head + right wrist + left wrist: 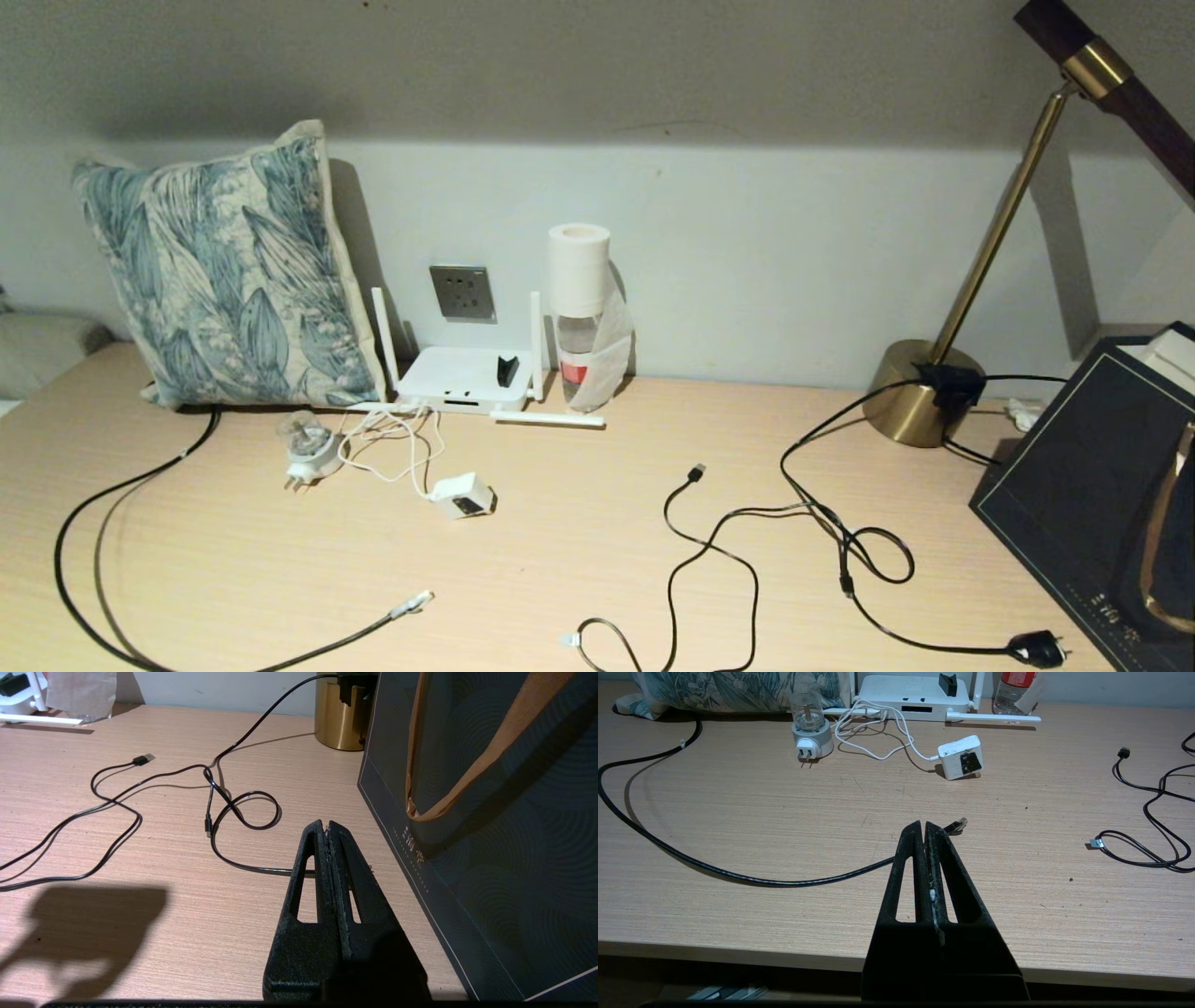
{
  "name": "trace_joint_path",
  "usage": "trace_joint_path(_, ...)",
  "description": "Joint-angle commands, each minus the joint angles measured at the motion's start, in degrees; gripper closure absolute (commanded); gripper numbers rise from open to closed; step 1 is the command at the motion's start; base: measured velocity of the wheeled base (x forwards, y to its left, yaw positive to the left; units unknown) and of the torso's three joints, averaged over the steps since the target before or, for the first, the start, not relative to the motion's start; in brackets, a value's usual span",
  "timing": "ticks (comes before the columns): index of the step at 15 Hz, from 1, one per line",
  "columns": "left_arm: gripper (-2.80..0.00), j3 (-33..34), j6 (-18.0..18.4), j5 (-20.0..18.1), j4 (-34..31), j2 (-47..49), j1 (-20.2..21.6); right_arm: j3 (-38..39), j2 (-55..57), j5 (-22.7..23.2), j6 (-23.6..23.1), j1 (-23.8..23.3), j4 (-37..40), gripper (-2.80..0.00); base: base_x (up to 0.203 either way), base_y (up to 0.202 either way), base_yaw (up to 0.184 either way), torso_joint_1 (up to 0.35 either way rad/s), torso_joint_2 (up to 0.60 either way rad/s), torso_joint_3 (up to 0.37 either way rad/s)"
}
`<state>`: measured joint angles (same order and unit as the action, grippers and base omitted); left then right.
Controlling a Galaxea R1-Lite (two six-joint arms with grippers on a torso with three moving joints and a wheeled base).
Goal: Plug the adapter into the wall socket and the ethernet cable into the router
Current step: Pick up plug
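Both grippers, left gripper and right gripper, hover clenched, holding nothing. Light, boxy adapter lies on the worktop before the router; I'd pinch its hard sides, not the floppy cord. Ethernet cable: grab behind the fragile clip.

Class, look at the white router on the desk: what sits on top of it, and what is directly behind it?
On top of the router sits a small black piece. Behind it, on the wall, is the grey wall socket. The router's back face is hidden.
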<state>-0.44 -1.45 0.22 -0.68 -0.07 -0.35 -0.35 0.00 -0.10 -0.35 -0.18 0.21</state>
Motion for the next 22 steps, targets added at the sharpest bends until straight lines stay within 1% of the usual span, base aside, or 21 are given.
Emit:
trace_joint_path(1, 0.00, 0.00, 0.22, -0.04, -0.02, 0.07, 0.00, 0.00, 0.00, 0.01, -0.03, 0.01, -0.03, 0.00, 0.000, 0.000, 0.000, 0.000, 0.00, 0.000)
trace_joint_path(3, 0.00, 0.00, 0.22, -0.04, -0.02, 0.07, 0.00, 0.00, 0.00, 0.01, -0.09, 0.01, -0.03, 0.00, 0.000, 0.000, 0.000, 0.000, 0.00, 0.000)
trace_joint_path(4, 0.00, -0.05, 1.02, -0.29, -0.07, 0.09, 0.00, 0.00, 0.00, 0.01, -0.01, 0.01, -0.03, 0.00, 0.000, 0.000, 0.000, 0.000, 0.00, 0.000)
trace_joint_path(5, 0.00, 0.11, 3.34, -0.67, 0.17, 0.13, 0.00, 0.00, 0.00, 0.01, -0.09, -0.01, -0.03, 0.00, 0.000, 0.000, 0.000, 0.000, 0.00, 0.000)
trace_joint_path(6, 0.00, -0.87, 6.18, -2.32, 1.19, 0.40, 0.00, 0.00, 0.00, 0.01, 0.00, 0.01, -0.03, 0.00, 0.000, 0.000, 0.000, 0.000, 0.00, 0.000)
trace_joint_path(8, 0.00, -8.39, 6.57, -6.15, 2.02, 5.36, -0.02, 0.00, 0.00, 0.01, 0.00, -0.08, -0.03, 0.00, 0.000, 0.000, 0.000, 0.000, 0.00, 0.000)
trace_joint_path(10, 0.00, -18.42, 6.76, -8.91, 2.84, 18.11, -0.56, 0.00, 0.05, 0.01, -0.07, 0.01, -0.03, 0.00, 0.000, 0.000, 0.000, 0.000, 0.00, 0.000)
trace_joint_path(12, 0.00, -27.81, 7.06, -11.18, 3.98, 35.14, -1.15, 0.00, 0.00, 0.01, 0.00, 0.00, -0.03, 0.00, 0.000, 0.000, 0.000, 0.000, 0.00, 0.000)
trace_joint_path(13, 0.00, -31.57, 7.63, -12.17, 4.70, 42.78, -1.45, 0.00, 0.04, 0.01, 0.00, 0.01, -0.03, 0.00, 0.000, 0.000, 0.000, 0.000, 0.00, 0.000)
trace_joint_path(15, 0.00, -38.15, 10.48, -14.40, 6.16, 57.70, -1.90, 0.00, 0.00, 0.01, -0.07, -0.07, -0.03, 0.00, 0.000, 0.000, 0.000, 0.000, 0.00, 0.000)
trace_joint_path(17, 0.00, -43.13, 16.63, -17.60, 7.03, 70.78, -2.00, 0.00, 0.00, 0.01, -0.03, -0.07, -0.03, 0.00, 0.000, 0.000, 0.000, 0.000, 0.00, 0.000)
trace_joint_path(18, 0.00, -44.86, 20.93, -19.23, 7.30, 75.84, -2.04, 0.00, 0.00, 0.01, -0.09, -0.05, -0.03, 0.00, 0.000, 0.000, 0.000, 0.000, 0.00, 0.000)
trace_joint_path(19, 0.00, -46.24, 27.22, -21.35, 7.62, 80.69, -2.09, 0.00, 0.00, 0.01, 0.00, 0.01, -0.03, 0.00, 0.000, 0.000, 0.000, 0.000, 0.00, 0.000)
trace_joint_path(20, 0.00, -47.02, 37.24, -23.55, 7.87, 84.20, -2.10, 0.00, 0.00, 0.01, -0.02, -0.07, -0.03, 0.00, 0.000, 0.000, 0.000, 0.000, 0.00, 0.000)
trace_joint_path(21, 0.00, -47.20, 45.44, -25.10, 8.01, 85.65, -2.13, 0.00, 0.00, 0.01, -0.08, -0.01, -0.03, 0.00, 0.000, 0.000, 0.000, 0.000, 0.00, 0.000)
trace_joint_path(22, 0.00, -47.39, 51.61, -26.72, 7.94, 86.57, -2.20, 0.00, 0.00, 0.01, 0.00, 0.01, -0.03, 0.00, 0.000, 0.000, 0.000, 0.000, 0.00, 0.000)
